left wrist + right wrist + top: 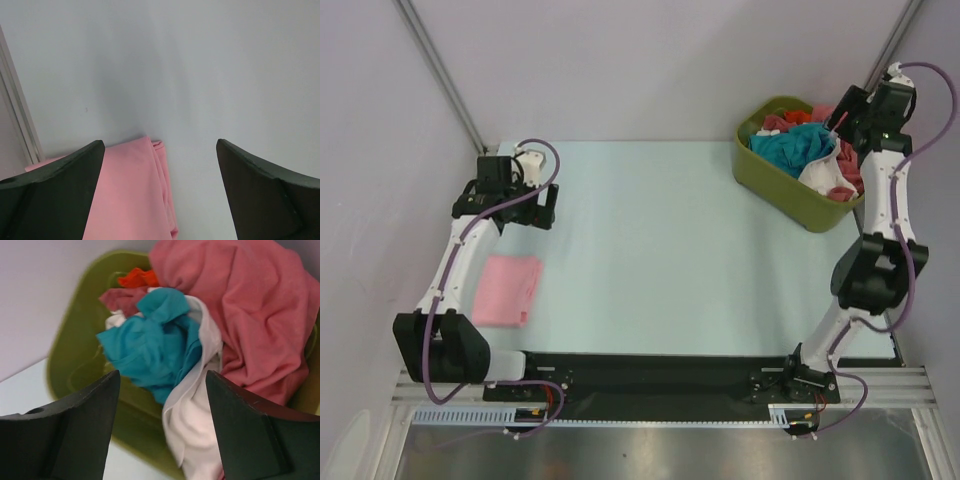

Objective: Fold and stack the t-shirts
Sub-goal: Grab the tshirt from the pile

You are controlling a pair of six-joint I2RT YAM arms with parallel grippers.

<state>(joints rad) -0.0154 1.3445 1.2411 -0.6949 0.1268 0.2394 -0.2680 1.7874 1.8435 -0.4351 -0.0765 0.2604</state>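
Observation:
A folded light pink t-shirt [507, 290] lies flat at the left of the table and also shows in the left wrist view [132, 195]. My left gripper [542, 208] is open and empty, above the table beyond the shirt's far edge [160, 142]. Several crumpled t-shirts fill the olive-green tub [790, 190]: teal [150, 345], white [195, 440], rose-red [250, 305] and orange [137, 277]. My right gripper [842, 118] is open and empty, hovering over the tub above the teal and white shirts [162, 374].
The tub stands at the table's far right corner, and its near wall shows in the right wrist view [75, 365]. A metal frame post [445, 75] rises at the far left. The table's left edge rail [20, 120] runs beside the pink shirt.

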